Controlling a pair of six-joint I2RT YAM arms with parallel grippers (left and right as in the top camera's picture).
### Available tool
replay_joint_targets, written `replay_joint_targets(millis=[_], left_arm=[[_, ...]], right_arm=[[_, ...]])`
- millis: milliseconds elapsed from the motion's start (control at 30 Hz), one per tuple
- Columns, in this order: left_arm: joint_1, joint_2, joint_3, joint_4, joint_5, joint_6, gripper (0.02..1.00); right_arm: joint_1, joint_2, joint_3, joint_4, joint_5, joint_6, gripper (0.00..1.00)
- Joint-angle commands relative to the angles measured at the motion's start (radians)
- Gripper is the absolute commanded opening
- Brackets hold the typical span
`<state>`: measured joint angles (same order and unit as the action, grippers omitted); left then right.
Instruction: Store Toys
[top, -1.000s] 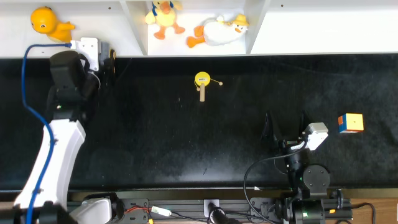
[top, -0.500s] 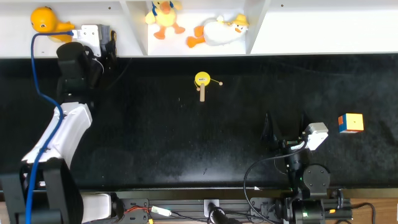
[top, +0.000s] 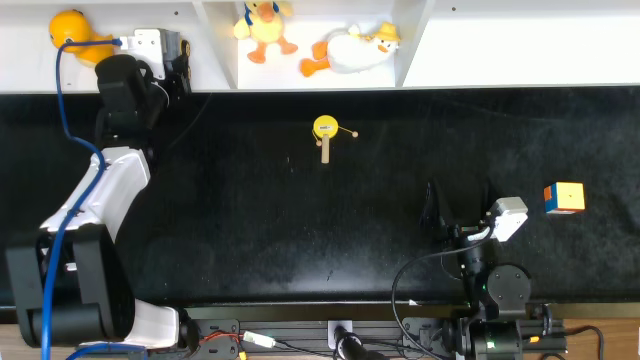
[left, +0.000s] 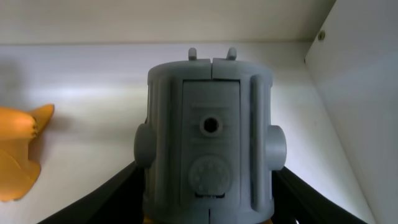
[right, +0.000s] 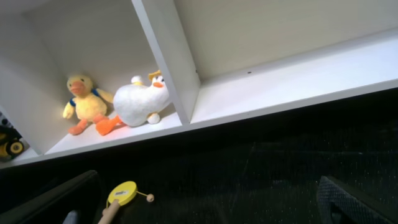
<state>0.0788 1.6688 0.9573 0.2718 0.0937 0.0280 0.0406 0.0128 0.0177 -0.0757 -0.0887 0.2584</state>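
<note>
From above, the left pincer (top: 178, 68) stood at the mouth of the leftmost compartment of the white shelf (top: 520, 45). It was near an orange toy duck (top: 75, 35) that sat in the same compartment. The middle compartment held a yellow plush duck (top: 265, 25) and a white plush duck (top: 352, 50) side by side. On the black surface (top: 230, 220) lay a yellow rattle drum (top: 325, 132) with a wooden handle, well apart from a colour cube (top: 565, 197). The right pincer (top: 458, 205) sat nearer the cube, its fingers spread and holding nothing. In the left wrist view, the left pincer pinched a grey toy (left: 210, 137). The toy had a matt, barrel-shaped plastic body with a flat front panel, a small round hole and an embossed dial beneath it. It also had a round knob on each side and two small tabs on top. It stood upright inside the compartment, between the orange toy duck and the compartment wall. In the right wrist view, both plush ducks sat beside the divider, and the rattle drum lay on the surface before the shelf.
</note>
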Motion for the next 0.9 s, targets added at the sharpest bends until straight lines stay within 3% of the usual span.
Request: replay_joint_targets(millis=[33,267,333,400,467,900], left_arm=[[-0.003,0.018,0.043,0.021,0.018,-0.003,0.119],[-0.003,0.045,0.047,0.061,0.021,-0.003,0.161],[-0.003,0.045,0.047,0.065,0.021,-0.003,0.303],[-0.003,0.045,0.047,0.065,0.021,-0.003,0.378],[-0.003,0.045,0.047,0.065,0.021,-0.003,0.581],[-0.003,0.045,0.047,0.072,0.032,-0.003,0.928]], right_arm=[[0.005,-0.008,-0.013,0.005,0.008,0.004,0.993],[0.005,-0.008,-0.013,0.005,0.008,0.004,0.993],[0.005,-0.008,-0.013,0.005,0.008,0.004,0.996],[0.005,-0.008,-0.013,0.005,0.008,0.004,0.993],[0.005,-0.008,-0.013,0.005,0.008,0.004,0.996],[0.005,-0.008,-0.013,0.005,0.008,0.004,0.996]])
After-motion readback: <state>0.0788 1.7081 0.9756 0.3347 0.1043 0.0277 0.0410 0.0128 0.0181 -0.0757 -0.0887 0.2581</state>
